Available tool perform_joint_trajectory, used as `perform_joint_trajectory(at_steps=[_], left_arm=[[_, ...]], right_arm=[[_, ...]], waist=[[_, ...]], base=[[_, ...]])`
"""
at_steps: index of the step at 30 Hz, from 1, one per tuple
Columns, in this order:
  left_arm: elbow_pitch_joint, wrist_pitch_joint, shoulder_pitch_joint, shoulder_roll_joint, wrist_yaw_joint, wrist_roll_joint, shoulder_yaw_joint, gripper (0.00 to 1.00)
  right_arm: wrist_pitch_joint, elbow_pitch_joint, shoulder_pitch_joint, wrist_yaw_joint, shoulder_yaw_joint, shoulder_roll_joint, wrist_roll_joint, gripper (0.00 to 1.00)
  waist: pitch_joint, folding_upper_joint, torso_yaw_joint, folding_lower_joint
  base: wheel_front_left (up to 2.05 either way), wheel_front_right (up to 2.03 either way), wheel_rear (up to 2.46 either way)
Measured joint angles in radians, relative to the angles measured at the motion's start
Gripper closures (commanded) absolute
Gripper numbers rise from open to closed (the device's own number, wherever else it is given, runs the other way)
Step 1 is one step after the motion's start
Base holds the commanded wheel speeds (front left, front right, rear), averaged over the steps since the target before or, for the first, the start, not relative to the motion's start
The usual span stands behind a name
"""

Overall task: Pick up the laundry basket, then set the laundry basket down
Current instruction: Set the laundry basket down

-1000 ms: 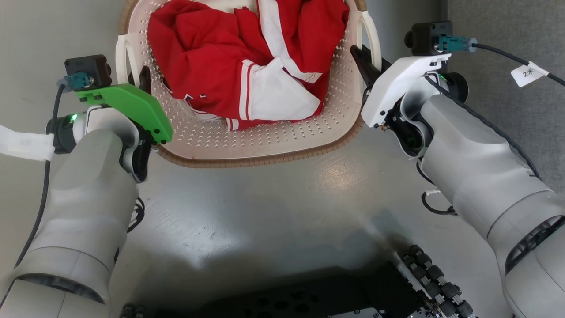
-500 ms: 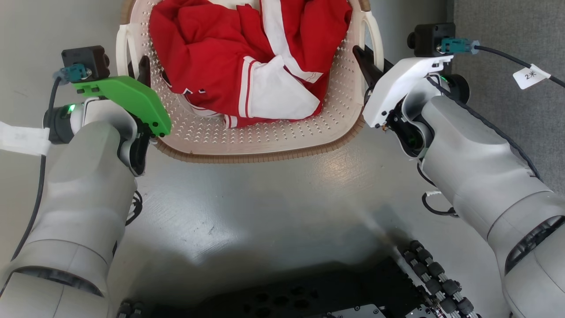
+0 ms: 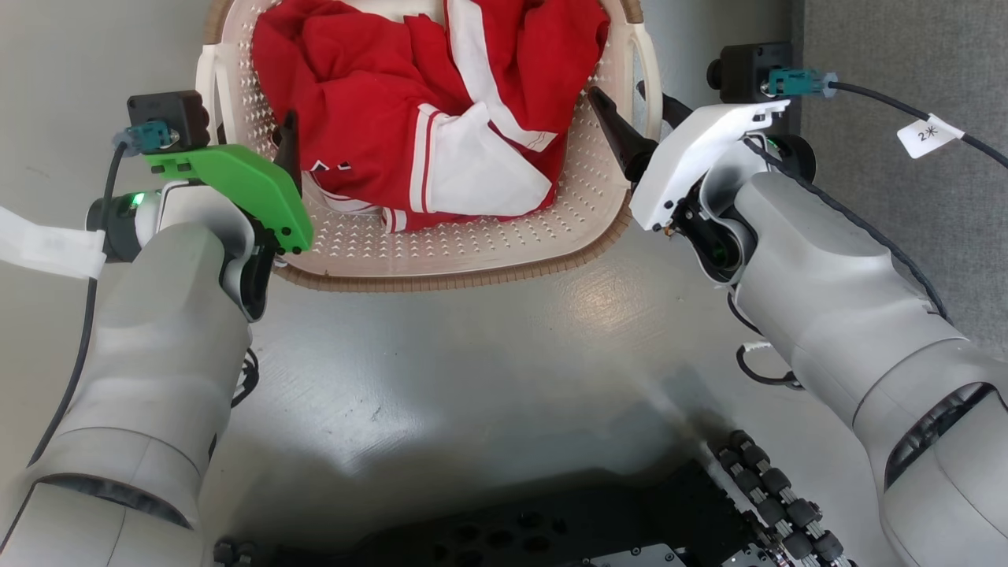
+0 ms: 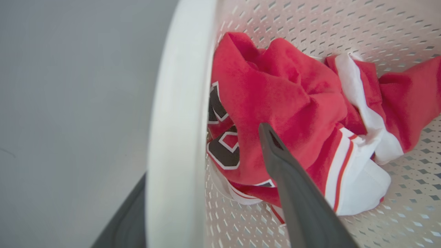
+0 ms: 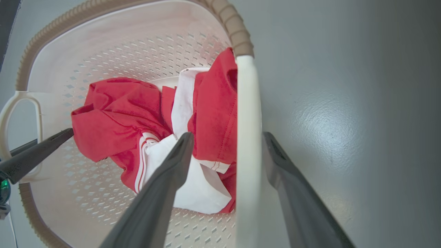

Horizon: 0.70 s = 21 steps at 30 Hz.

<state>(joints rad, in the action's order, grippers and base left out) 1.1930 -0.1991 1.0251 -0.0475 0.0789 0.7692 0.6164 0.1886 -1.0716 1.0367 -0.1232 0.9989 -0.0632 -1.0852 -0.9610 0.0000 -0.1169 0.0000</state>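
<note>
Grey floor [image 3: 472,354] bears 1 laundry basket [image 3: 472,246]; left gripper [image 4: 205,151] and right gripper [image 5: 227,134], both unclenched, straddle its 2 handles [image 5: 246,103].

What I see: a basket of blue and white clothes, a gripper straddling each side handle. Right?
No: the clothes in the laundry basket are red and white, as the head view shows. Left gripper and right gripper do straddle the handles.

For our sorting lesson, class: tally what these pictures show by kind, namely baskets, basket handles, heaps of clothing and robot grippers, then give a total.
Baskets: 1, the laundry basket
Basket handles: 2, the left handle and the right handle
Heaps of clothing: 1, the red-and-white clothing heap
Grippers: 2, the left gripper and the right gripper
Total: 6
</note>
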Motion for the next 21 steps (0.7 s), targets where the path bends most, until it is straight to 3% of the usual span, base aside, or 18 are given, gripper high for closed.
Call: perform_joint_trajectory(at_steps=[21], left_arm=[[0.057, -0.023, -0.061, -0.014, 0.010, -0.033, 0.026, 0.00]], right_arm=[[0.013, -0.047, -0.040, 0.000, 0.023, 0.002, -0.016, 0.00]], waist=[[0.126, 0.0000, -0.016, 0.0000]], base=[[0.00, 0.00, 0.00]])
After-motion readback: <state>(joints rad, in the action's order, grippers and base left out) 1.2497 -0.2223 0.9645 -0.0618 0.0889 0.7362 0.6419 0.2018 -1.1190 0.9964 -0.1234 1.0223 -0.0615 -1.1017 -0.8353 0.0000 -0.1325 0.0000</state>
